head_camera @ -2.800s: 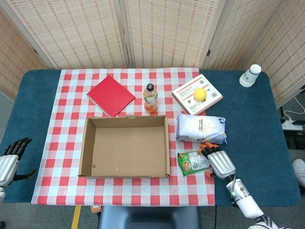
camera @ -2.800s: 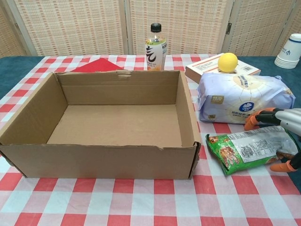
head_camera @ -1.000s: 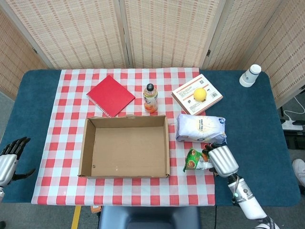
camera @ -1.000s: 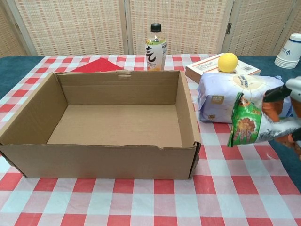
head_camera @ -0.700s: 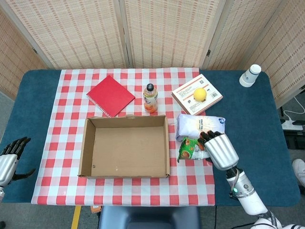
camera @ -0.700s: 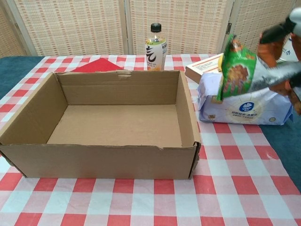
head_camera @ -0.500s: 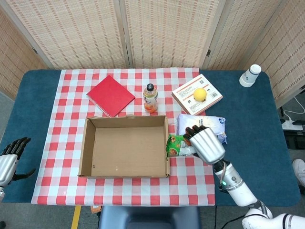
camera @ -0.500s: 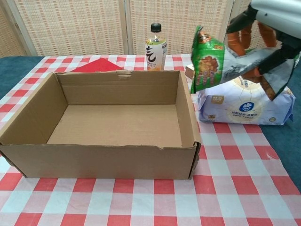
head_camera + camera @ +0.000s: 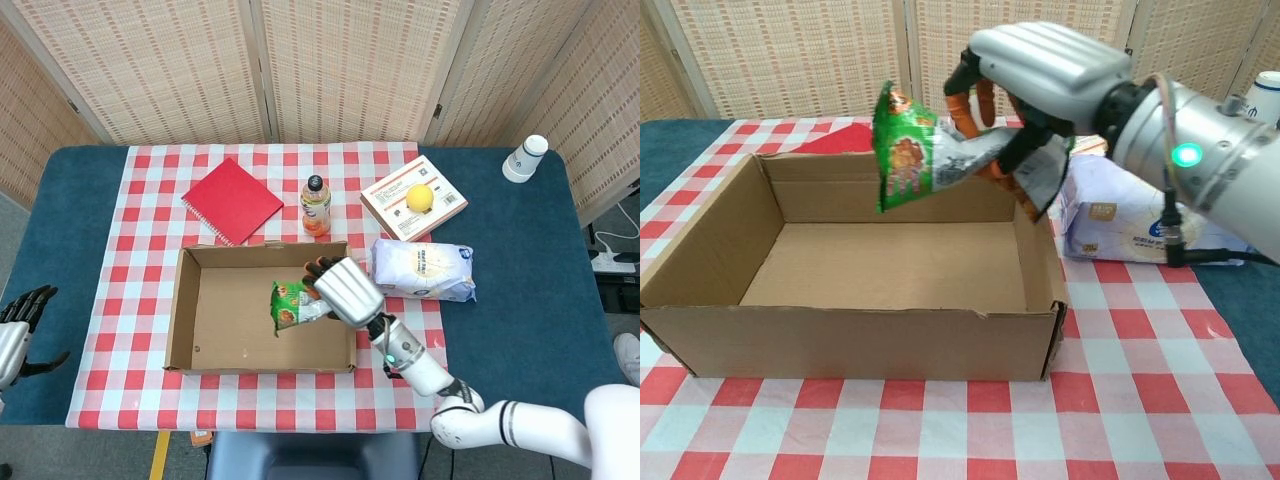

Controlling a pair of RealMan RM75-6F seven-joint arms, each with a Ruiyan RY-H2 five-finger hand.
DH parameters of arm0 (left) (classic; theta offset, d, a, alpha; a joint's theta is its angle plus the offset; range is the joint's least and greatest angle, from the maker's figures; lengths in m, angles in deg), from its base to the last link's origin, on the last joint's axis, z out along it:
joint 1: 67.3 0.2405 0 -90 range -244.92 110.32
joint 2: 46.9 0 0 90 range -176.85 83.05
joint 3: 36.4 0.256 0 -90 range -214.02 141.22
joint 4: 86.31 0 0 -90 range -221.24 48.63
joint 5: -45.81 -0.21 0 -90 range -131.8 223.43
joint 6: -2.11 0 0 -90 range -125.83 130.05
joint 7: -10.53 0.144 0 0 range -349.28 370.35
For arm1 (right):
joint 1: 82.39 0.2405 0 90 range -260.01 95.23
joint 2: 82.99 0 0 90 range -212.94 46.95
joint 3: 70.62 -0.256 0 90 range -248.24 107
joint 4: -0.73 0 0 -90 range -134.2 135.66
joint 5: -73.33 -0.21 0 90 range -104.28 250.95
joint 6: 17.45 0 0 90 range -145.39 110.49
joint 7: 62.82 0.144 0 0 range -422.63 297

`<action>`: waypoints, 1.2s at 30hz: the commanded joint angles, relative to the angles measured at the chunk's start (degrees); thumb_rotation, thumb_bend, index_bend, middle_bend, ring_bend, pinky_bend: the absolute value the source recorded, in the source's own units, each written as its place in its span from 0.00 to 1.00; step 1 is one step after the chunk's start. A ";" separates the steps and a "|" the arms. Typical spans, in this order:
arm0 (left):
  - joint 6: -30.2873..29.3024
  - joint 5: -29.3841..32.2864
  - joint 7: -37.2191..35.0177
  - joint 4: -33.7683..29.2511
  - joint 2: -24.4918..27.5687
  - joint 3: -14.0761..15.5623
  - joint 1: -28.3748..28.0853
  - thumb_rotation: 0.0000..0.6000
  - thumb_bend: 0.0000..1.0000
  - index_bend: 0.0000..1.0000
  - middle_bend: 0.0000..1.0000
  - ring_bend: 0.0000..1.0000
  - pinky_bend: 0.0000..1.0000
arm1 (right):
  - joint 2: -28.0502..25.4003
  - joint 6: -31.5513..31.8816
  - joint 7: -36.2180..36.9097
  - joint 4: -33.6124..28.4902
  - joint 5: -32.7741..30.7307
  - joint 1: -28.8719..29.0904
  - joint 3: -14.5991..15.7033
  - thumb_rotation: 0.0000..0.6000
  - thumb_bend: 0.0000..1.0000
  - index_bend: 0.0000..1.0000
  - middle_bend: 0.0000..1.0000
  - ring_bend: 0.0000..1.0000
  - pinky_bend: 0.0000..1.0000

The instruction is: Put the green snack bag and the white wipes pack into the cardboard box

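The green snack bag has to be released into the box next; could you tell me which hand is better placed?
Right. The right hand holds the green snack bag above the cardboard box; the left hand idles at the table's edge.

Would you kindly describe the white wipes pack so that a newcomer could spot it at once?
Start at the open brown cardboard box on the checked tablecloth and look just past its right wall. The soft white wipes pack lies flat there, in front of the book with the yellow ball; it is the only pillow-like plastic pack.

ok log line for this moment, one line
right hand: holds green snack bag above cardboard box | white wipes pack: on table | left hand: idle
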 commanded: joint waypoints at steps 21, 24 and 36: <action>0.20 0.02 -2.65 1.28 0.23 -0.27 0.02 1.00 0.20 0.06 0.02 0.00 0.10 | 14.02 -9.46 13.30 21.13 -5.55 13.61 -2.37 1.00 0.02 0.22 0.22 0.08 0.20; 0.28 0.03 -2.89 1.45 0.22 -0.29 0.00 1.00 0.20 0.06 0.02 0.00 0.10 | 12.61 -11.71 13.94 19.47 -7.43 13.84 -2.42 1.00 0.00 0.01 0.02 0.00 0.00; 0.57 0.07 -2.72 1.74 0.01 -0.26 -0.08 1.00 0.20 0.06 0.02 0.00 0.10 | 3.21 -9.66 -0.24 9.43 -11.68 11.92 -2.70 1.00 0.00 0.00 0.00 0.00 0.00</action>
